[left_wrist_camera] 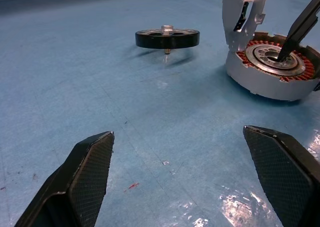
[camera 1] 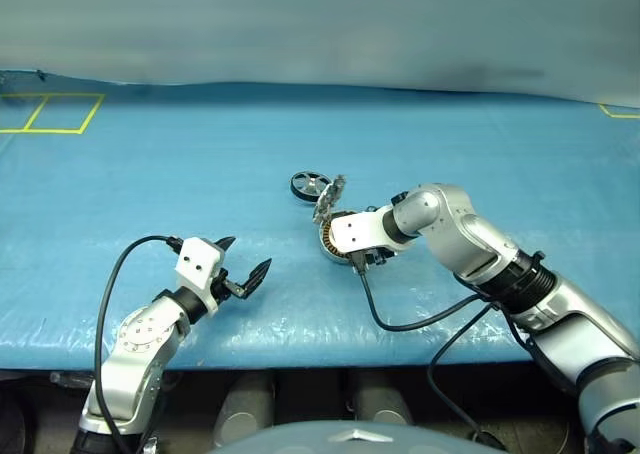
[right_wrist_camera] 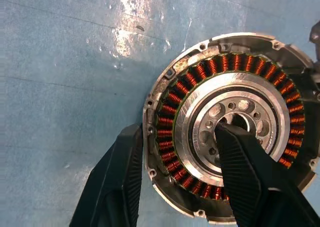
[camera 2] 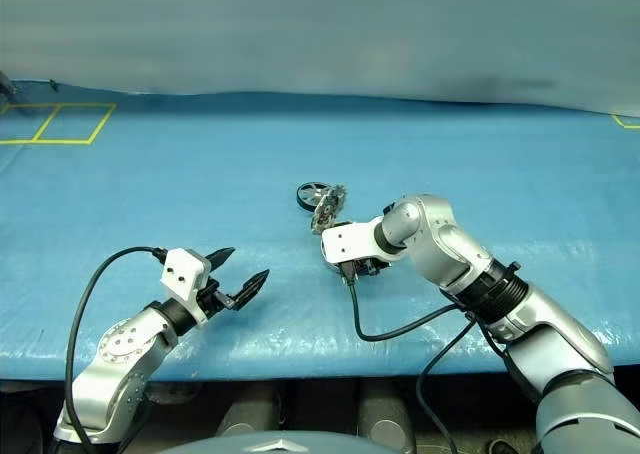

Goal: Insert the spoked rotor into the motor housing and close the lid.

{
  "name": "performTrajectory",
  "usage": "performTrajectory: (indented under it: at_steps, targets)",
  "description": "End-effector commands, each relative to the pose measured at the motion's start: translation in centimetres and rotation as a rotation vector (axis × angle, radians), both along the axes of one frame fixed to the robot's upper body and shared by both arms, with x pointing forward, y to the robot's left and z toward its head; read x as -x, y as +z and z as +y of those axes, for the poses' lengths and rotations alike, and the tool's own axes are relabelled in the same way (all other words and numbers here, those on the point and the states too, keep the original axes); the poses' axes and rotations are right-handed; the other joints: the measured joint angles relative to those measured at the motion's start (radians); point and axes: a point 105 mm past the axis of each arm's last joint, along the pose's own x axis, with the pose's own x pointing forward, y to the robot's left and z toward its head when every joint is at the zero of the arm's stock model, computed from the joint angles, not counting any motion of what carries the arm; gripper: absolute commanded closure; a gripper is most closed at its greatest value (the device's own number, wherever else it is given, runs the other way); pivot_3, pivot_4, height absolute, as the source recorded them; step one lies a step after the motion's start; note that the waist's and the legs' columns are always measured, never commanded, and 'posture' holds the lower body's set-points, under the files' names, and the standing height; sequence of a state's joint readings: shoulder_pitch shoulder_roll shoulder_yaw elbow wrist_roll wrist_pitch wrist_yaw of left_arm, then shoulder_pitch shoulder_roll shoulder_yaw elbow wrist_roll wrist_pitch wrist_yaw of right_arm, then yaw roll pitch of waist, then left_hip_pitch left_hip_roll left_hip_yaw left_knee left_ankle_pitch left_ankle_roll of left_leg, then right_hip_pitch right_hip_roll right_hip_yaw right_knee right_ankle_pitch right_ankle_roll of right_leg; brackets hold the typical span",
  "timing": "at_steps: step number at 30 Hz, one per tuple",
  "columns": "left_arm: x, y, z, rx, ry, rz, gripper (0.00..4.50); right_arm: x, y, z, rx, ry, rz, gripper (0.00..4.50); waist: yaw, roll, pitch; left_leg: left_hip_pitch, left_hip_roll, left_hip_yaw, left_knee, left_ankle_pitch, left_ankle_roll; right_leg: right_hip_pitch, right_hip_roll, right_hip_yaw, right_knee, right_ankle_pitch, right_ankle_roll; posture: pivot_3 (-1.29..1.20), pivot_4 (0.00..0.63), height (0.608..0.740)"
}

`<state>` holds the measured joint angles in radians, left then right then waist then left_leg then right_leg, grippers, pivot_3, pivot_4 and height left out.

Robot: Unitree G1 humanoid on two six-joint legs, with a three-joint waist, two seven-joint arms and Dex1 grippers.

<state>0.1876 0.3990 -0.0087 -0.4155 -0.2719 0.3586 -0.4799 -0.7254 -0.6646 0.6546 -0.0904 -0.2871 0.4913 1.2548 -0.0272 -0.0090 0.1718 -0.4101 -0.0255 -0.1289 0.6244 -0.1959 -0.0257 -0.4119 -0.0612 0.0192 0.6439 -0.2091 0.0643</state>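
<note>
The motor housing [right_wrist_camera: 225, 67] lies flat on the blue mat, its copper windings ringing a silver hub. Its lid [camera 1: 329, 199] stands upright, hinged at the housing's far rim. My right gripper [right_wrist_camera: 177, 129] points down onto the housing, one finger against the outer rim and the other in the hub's centre hole, so the winding ring is clamped between them. The spoked rotor [camera 1: 311, 185], a black wheel with a silver hub, rests on the mat just beyond the lid, also seen as the rotor [left_wrist_camera: 167, 38]. My left gripper [camera 1: 246, 256] hovers open and empty well to the left.
A blue mat [camera 1: 150, 174] covers the table, with its front edge [camera 1: 300, 359] close to me. Yellow tape squares [camera 1: 50, 114] mark the far left corner. Black cables [camera 1: 400, 324] trail from both wrists.
</note>
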Motion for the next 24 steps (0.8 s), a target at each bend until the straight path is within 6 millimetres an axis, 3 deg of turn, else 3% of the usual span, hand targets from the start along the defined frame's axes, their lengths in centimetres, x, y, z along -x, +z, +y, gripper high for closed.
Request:
performTrajectory:
  at_steps: [1,15,24]
  targets:
    - [0.0,0.5,0.0,-0.006,0.002,-0.033,0.00,1.0,-0.1,0.9,-0.044,0.013,0.026,2.63,-0.002,0.000,0.000,0.001,0.000,0.000,0.000,0.000,0.000,0.000,0.000,0.000,0.000,0.000,0.000,0.00,0.150,0.740]
    - [0.0,0.2,-0.2,-0.002,-0.001,-0.023,0.00,5.6,-1.8,3.6,-0.158,-0.014,0.189,2.64,-0.004,0.000,0.000,0.001,0.001,0.000,-0.001,0.000,0.000,0.000,0.000,0.000,0.000,0.000,-0.001,0.00,0.150,0.740]
    - [0.0,0.2,-0.3,-0.001,-0.008,-0.019,0.00,5.8,-1.6,5.9,-0.238,-0.016,0.209,2.64,-0.022,-0.002,-0.002,0.006,0.002,0.000,-0.004,0.000,0.000,0.004,0.001,0.000,0.001,-0.001,-0.002,0.00,0.150,0.740]
